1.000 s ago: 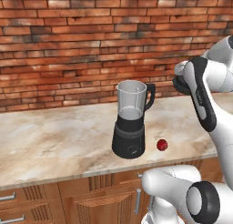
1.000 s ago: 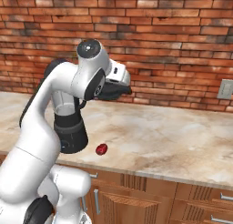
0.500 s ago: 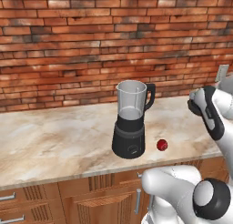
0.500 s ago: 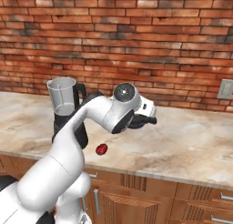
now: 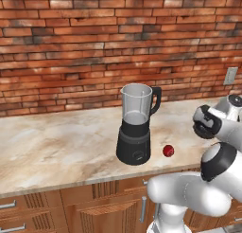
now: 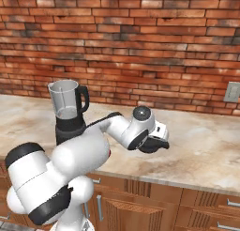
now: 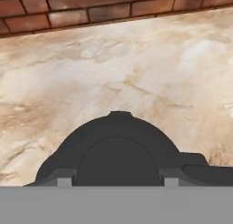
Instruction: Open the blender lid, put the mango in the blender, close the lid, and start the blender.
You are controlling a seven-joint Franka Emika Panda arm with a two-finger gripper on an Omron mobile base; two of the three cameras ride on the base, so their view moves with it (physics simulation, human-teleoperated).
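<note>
The blender [image 5: 136, 128] stands on the marble counter with its clear jar open at the top and its dial facing front; it is also at the left in the right base view [image 6: 69, 110]. The mango [image 5: 168, 151], small and dark red, lies just right of the blender's base. My gripper [image 6: 154, 144] is well right of both, low over the counter, shut on the blender lid [image 6: 151, 145]. In the hand view the black domed lid [image 7: 118, 145] sits in the gripper [image 7: 118, 180] over bare marble.
A brick wall backs the counter [image 5: 56, 147]. A wall outlet [image 6: 232, 91] is at the far right. Wooden cabinet fronts with handles [image 6: 136, 202] run below the counter edge. Open marble lies right of the mango [image 7: 136, 68].
The arm has swung from beside the blender jar to the right and down, carrying the lid over the counter right of the mango. Blender and mango have not moved.
</note>
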